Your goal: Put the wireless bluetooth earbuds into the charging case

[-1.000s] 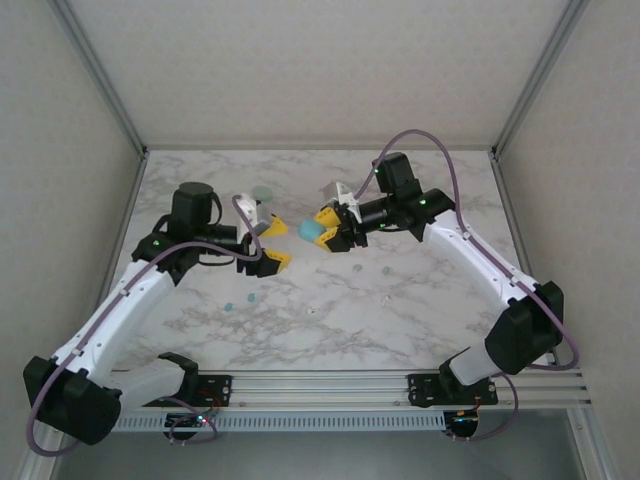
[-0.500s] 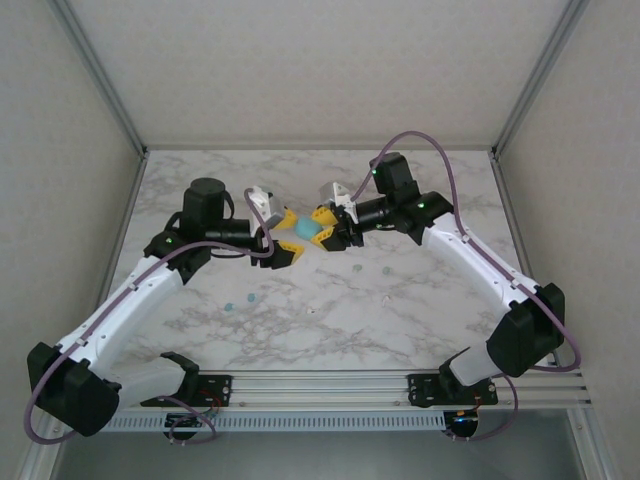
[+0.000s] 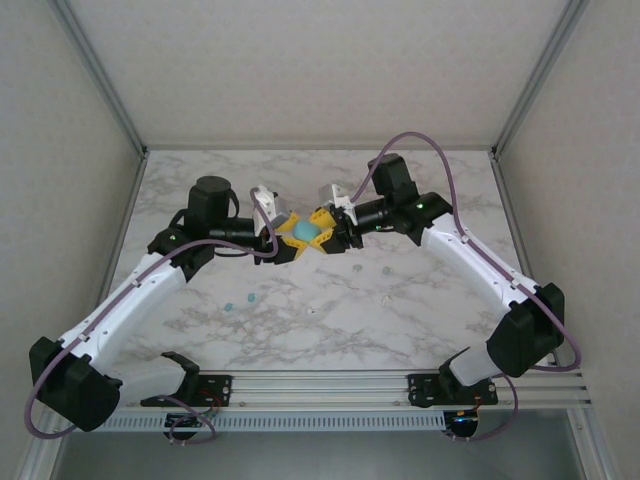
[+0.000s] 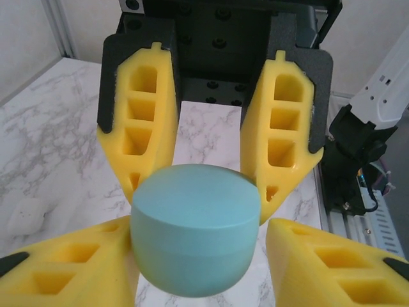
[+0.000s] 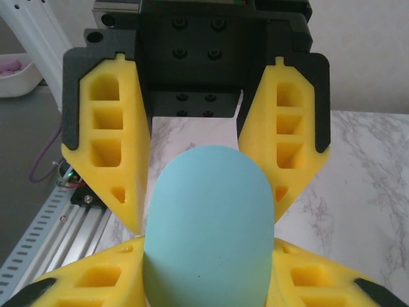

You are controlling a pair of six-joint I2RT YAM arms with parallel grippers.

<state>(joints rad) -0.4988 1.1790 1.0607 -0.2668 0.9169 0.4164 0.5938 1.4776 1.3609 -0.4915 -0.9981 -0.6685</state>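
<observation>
Swung inward, the left jaws were set around the rounded light-blue plastic case (image 3: pixel 305 232) pinched aloft by the right jaws; whether they had clamped it could not be told. Tiny pebble-like earbuds (image 3: pixel 250 297) were left on the tabletop (image 3: pixel 420 320), and the case could be dropped by an early release.

The left arm (image 3: pixel 130 300) and right arm (image 3: pixel 480 262) have white shells, black joints with small green lights (image 3: pixel 422 204), and a purple cable (image 3: pixel 412 134) each. The left gripper (image 3: pixel 293 238) and right gripper (image 3: pixel 318 232) match: yellow fingers (image 5: pixel 134 179) with rectangular pockets, black brackets (image 5: pixel 77 77), and a black block (image 5: pixel 198 64) with round screws (image 5: pixel 179 23).
</observation>
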